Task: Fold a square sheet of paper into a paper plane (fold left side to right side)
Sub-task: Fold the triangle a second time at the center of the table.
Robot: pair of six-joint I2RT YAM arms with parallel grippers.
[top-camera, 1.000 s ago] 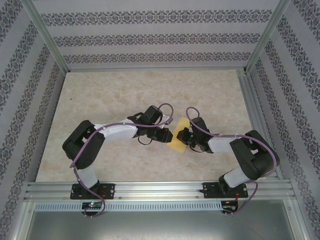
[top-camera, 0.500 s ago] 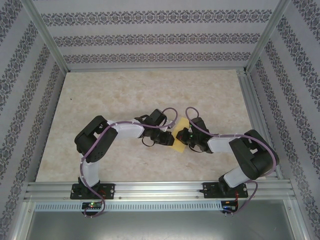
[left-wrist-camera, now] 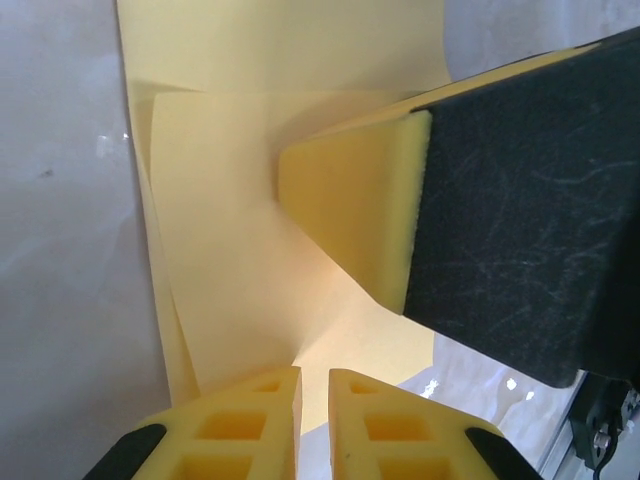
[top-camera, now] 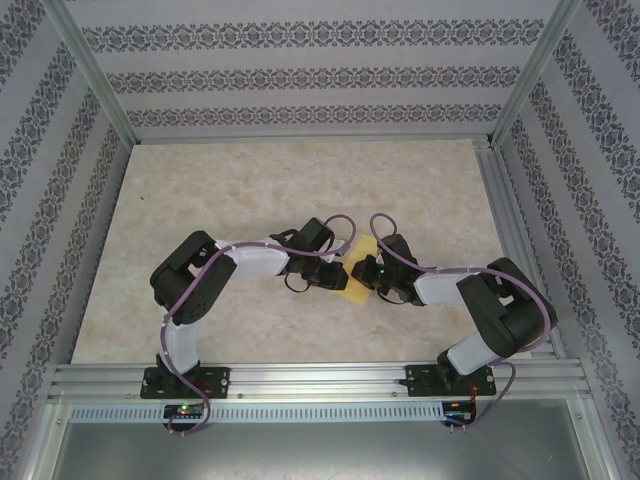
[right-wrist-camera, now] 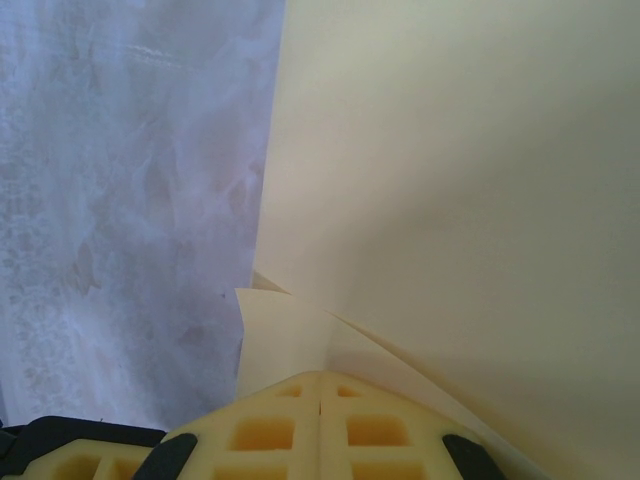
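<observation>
The square sheet of paper (top-camera: 357, 291) lies at mid-table, yellow-orange, mostly covered by both grippers. In the left wrist view the sheet (left-wrist-camera: 230, 200) shows a loose layer folded over on its left side. My left gripper (left-wrist-camera: 314, 372) hovers at the sheet's near edge, its jaws a narrow slit apart with table showing through the gap. My right gripper (right-wrist-camera: 320, 376) is shut, its tips resting on the paper (right-wrist-camera: 450, 200) where two layers meet. One of its yellow pads (left-wrist-camera: 360, 220) presses flat on the sheet. In the top view the left gripper (top-camera: 343, 272) and right gripper (top-camera: 363, 271) almost touch.
The pale marbled tabletop (top-camera: 220, 190) spreads wide behind and to both sides. Aluminium rails (top-camera: 320, 375) run along the near edge, and patterned walls enclose the table. Purple cables loop over both wrists.
The left arm has swung right and lowered its gripper, covering more of the sheet. Over the last half second almost nothing has moved. The right arm has stayed put.
</observation>
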